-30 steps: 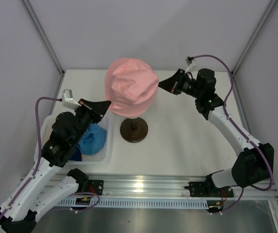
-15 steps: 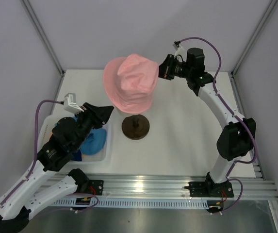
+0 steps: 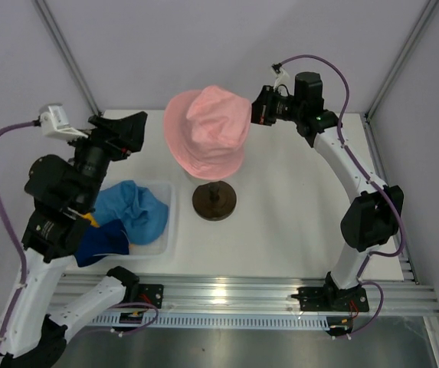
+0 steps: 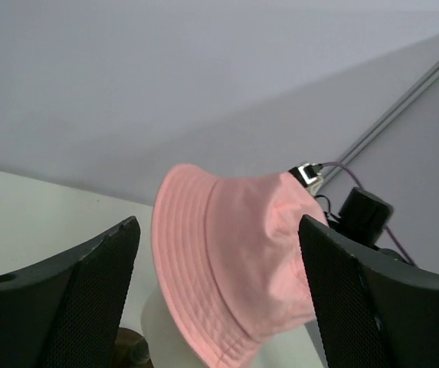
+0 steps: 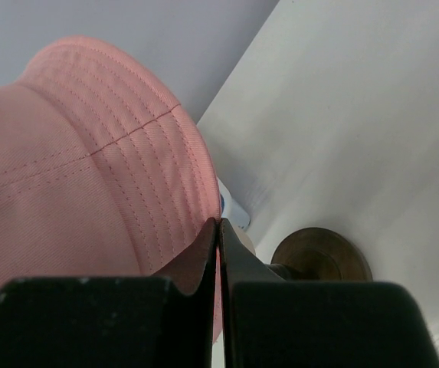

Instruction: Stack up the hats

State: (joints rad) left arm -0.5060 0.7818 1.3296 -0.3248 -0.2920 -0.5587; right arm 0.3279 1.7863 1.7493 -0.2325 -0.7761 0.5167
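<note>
Right wrist view showed the right gripper [image 5: 217, 230] clamped on the stitched brim of the pink hat [image 5: 81, 176]. The left gripper [image 4: 217, 234] stood wide apart, empty.

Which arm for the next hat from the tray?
Left. The left fingers hang open high above the table; the right fingers are shut on the pink fabric hat.
</note>
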